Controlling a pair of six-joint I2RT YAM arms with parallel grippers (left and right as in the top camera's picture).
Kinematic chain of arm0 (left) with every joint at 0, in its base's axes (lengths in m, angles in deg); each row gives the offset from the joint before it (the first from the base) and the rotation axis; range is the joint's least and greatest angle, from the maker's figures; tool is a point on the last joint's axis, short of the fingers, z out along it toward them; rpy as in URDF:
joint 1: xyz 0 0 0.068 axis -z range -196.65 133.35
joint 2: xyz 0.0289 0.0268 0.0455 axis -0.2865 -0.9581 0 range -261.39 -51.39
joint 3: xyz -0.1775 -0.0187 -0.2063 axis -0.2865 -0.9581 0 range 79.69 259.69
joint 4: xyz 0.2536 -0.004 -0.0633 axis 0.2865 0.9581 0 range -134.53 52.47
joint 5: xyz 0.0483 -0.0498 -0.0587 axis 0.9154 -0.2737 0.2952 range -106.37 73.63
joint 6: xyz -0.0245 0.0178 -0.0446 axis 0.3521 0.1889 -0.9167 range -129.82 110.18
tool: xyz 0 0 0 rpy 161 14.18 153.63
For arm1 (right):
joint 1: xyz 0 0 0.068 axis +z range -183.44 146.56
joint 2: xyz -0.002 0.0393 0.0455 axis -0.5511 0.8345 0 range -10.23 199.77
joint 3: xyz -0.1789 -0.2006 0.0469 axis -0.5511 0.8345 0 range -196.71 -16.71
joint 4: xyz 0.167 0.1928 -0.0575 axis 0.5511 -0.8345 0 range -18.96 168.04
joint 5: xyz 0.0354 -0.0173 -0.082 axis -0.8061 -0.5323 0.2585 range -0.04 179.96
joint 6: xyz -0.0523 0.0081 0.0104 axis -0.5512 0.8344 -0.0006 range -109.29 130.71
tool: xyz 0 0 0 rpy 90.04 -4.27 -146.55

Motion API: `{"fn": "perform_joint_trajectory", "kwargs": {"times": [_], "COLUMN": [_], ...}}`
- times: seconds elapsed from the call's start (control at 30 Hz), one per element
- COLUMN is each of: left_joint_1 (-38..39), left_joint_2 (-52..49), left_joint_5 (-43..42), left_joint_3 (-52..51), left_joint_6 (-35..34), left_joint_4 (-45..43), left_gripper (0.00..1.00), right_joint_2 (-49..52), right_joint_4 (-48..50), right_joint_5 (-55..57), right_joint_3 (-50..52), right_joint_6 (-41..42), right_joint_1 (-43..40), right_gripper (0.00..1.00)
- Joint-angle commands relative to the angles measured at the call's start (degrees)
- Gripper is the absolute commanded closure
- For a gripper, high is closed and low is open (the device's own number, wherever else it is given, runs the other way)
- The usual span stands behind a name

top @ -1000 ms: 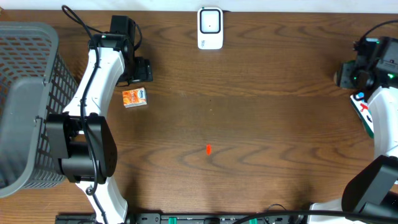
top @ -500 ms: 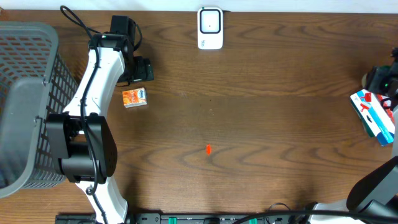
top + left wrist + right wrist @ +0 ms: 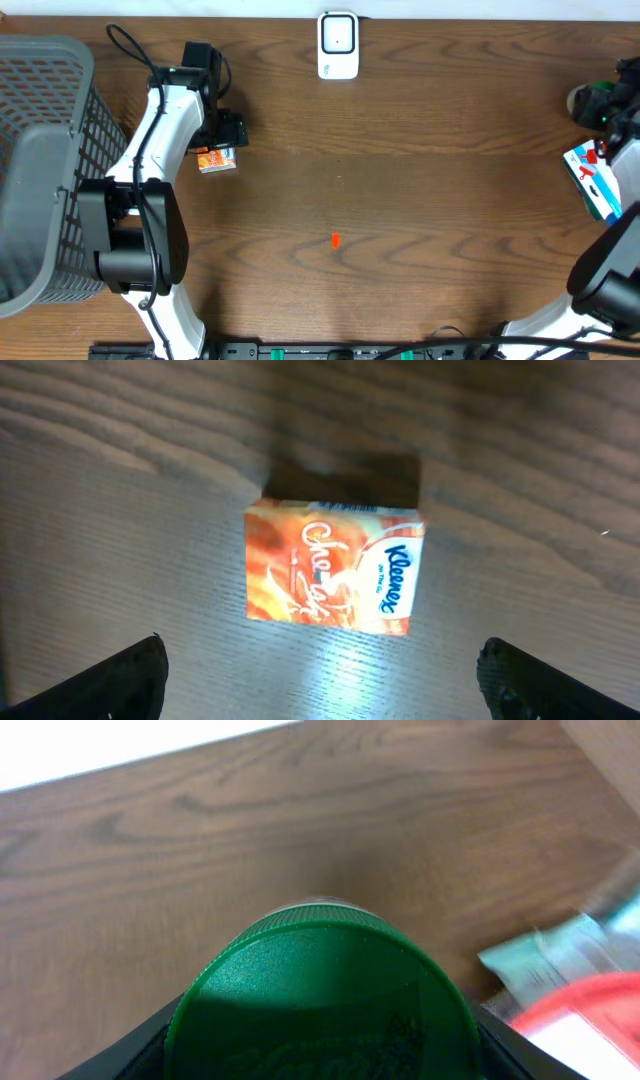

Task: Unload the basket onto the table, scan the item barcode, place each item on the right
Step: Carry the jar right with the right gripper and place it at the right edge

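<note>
Beside the basket (image 3: 40,150), the left gripper (image 3: 322,685) hangs empty, spread to its widest, over the tissue pack (image 3: 335,572), apparently lined up for a pick. The pack lies flat on the table (image 3: 450,150) at left, logo face up, long axis running finger to finger, no barcode showing. Past the scanner (image 3: 338,45), at far right, the right gripper (image 3: 315,1045) looks half-closed around a green-lidded jar (image 3: 320,975).

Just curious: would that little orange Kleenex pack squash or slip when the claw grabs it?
The Kleenex pack looks like soft wrapped tissues, so it probably gives slightly and is likely light. Lying flat, it shouldn't roll. Its shiny wrapper might slip somewhat.
</note>
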Motion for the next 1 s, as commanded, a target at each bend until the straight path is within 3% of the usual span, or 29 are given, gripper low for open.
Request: {"fn": "perform_joint_trajectory", "kwargs": {"times": [0.0, 0.37, 0.77, 0.97], "left_joint_1": [0.15, 0.15, 3.67, 6.14], "left_joint_2": [0.17, 0.17, 0.17, 0.17], "left_joint_5": [0.68, -3.21, -3.82, -3.80], "left_joint_3": [-0.44, -0.44, -0.44, -0.44], "left_joint_6": [-2.58, -4.26, -4.26, -4.26], "left_joint_4": [0.11, 0.20, 0.17, 0.07], "left_gripper": [0.02, 0.02, 0.02, 0.02], "right_joint_2": [1.05, 8.13, 8.46, 8.41], "right_joint_4": [3.48, 5.22, 2.75, 1.60], "right_joint_5": [-0.74, 1.86, 2.99, 2.86], "right_joint_3": [-0.31, -0.42, -0.61, -0.63], "right_joint_6": [3.50, 5.25, 5.66, 6.14], "right_joint_1": [0.35, -0.02, -2.82, -5.27], "right_gripper": [0.40, 0.40, 0.39, 0.34]}}
